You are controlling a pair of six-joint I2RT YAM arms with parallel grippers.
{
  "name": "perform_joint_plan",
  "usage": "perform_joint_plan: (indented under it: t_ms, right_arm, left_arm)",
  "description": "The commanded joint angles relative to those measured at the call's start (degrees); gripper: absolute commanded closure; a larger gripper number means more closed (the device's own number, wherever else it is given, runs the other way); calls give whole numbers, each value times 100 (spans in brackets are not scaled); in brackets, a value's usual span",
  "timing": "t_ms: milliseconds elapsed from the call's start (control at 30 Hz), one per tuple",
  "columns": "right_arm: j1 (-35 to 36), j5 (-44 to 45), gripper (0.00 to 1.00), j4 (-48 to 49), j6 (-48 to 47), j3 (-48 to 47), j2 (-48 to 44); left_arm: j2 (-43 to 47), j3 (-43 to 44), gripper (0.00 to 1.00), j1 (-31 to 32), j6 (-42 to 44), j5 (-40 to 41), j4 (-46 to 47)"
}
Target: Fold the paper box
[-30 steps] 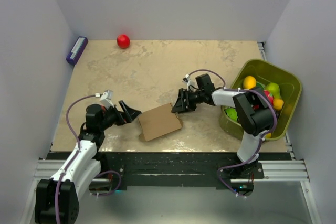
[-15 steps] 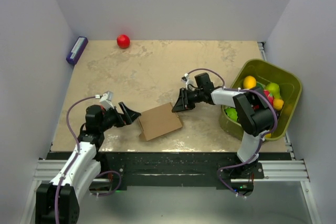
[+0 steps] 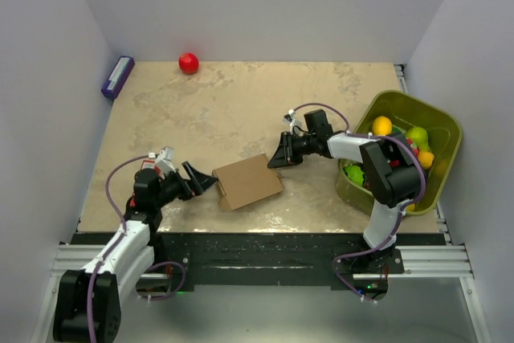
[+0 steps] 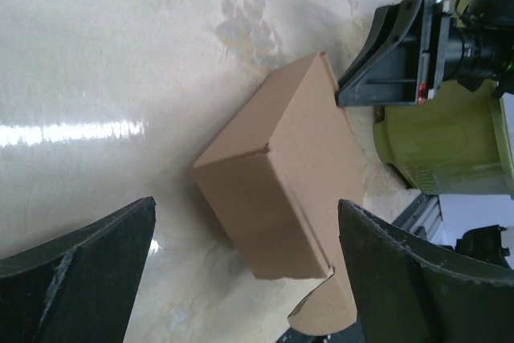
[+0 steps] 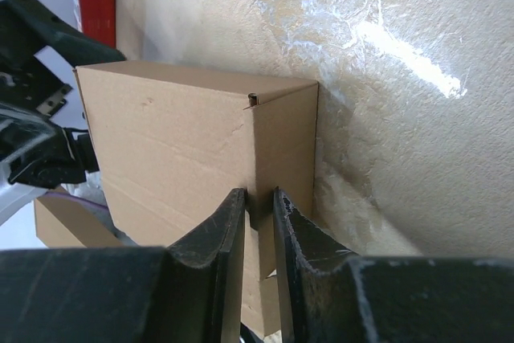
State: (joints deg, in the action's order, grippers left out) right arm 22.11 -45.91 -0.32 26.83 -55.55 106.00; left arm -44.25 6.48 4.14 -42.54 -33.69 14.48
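two black grippers meet one plain brown cardboard shape just below the centre of the top view. the paper box lies on the table, a glossy beige surface with a pale marbled pattern. it is matte and unmarked, with crisp creases and flat rectangular faces, and a loose flap juts out at its lower left corner. the right gripper reaches in from the right to the box's upper right edge. in the right wrist view its fingers stand almost together, pinching a thin cardboard edge at a corner of the box. the left gripper sits just beside the box's left side, its wedge-shaped jaws spread wide and holding nothing. a rounded lime-green bin of smooth coloured fruit sits at the right edge. a red ball and a small purple box lie at the upper left.
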Motion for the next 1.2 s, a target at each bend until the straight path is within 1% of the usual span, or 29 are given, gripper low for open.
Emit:
perform_joint_plan:
  t_ms: [0,67,133,300,433,667,800,1033,1167]
  right_arm:
    - [-40,610,84,-135,-213,114,185]
    - [-31,592,85,-118,-205,115,167]
    - [-40,601,85,-109,-196,115,141]
    - [-40,583,85,-109,-213,114,123]
    - [-40,557,85,-65,-187,132,114]
    - [-40,539,84,5,-152,141,70]
    - [-40,557,85,14,-125,167,123]
    - [-172,592,87,164,-143,290,229]
    - [-207,583,88,146,-169,308,211]
  left_arm:
    - [-251,-559,0,130,-868,-305,1451]
    - [-268,-543,0,375,-843,-95,1357]
    - [-286,-543,0,491,-869,125,1356]
    - [-654,-639,0,710,-1194,284,2111]
    - [-1251,-639,0,1009,-1274,399,2576]
    - [-1472,-789,0,1106,-1344,469,2780]
    - [-1219,-815,0,1115,-1125,591,2254]
    - [-165,-815,0,1106,-1098,1066,1103]
    - [65,-903,0,1106,-1221,1172,960]
